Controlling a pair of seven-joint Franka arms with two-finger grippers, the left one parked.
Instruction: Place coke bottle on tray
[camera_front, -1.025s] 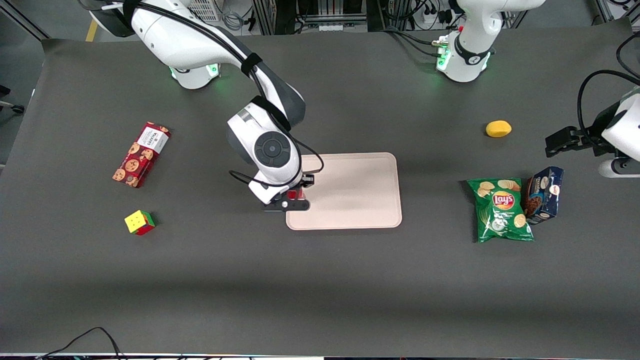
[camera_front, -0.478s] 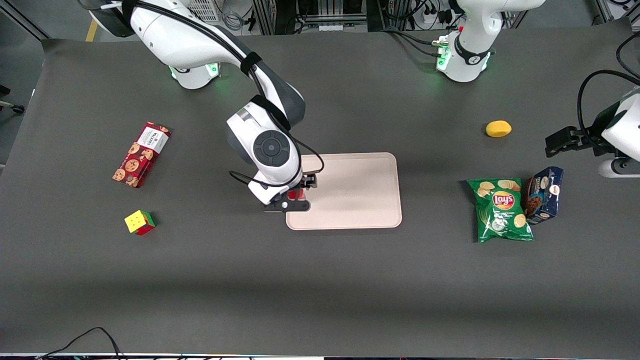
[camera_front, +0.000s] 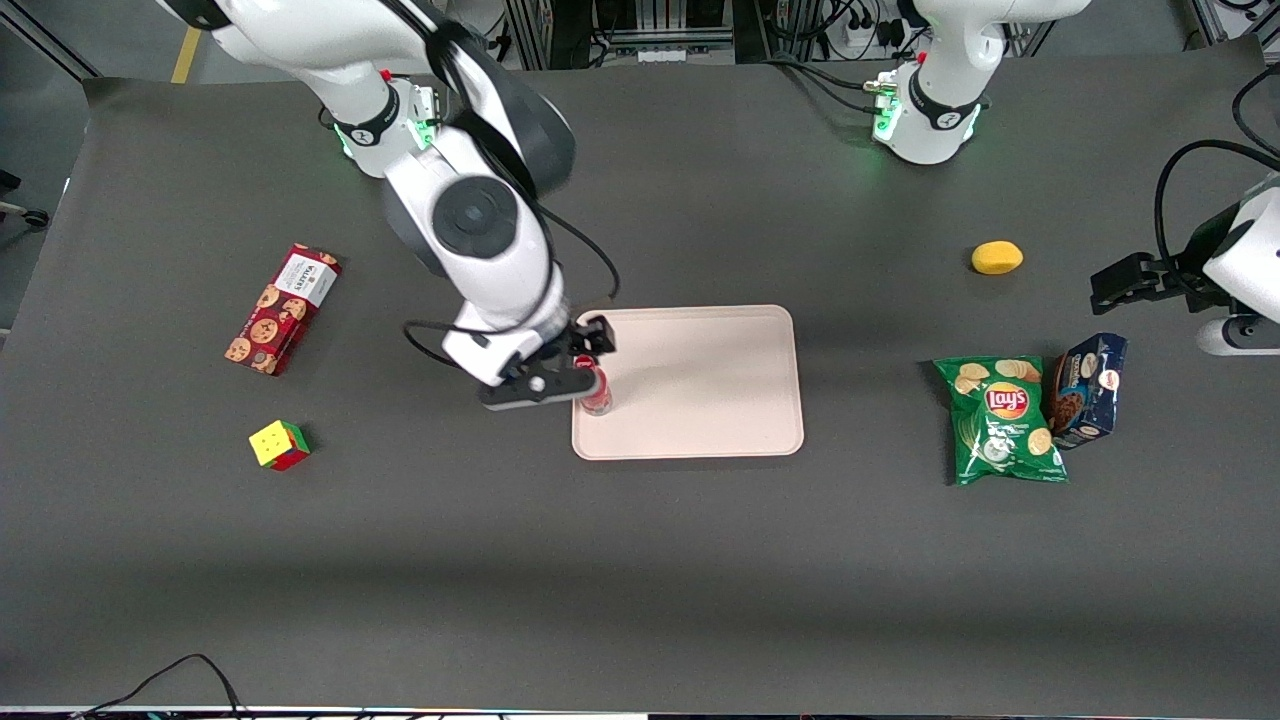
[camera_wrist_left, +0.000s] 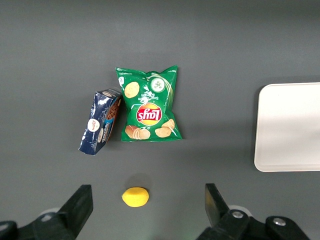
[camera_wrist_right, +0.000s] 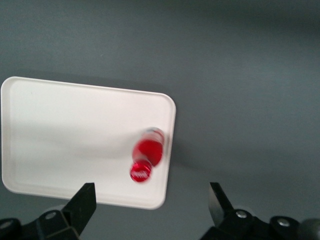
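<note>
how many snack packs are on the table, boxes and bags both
3. A red cookie box lies toward the working arm's end. A green chips bag and a blue cookie box lie side by side toward the parked arm's end. The hand hangs open above the tray's edge.

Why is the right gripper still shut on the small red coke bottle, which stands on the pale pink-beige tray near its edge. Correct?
Not quite. The gripper is open and above the small red coke bottle, no longer holding it; the right wrist view shows its fingers spread clear of it. The bottle does stand on the pale pink-beige tray near its edge.
</note>
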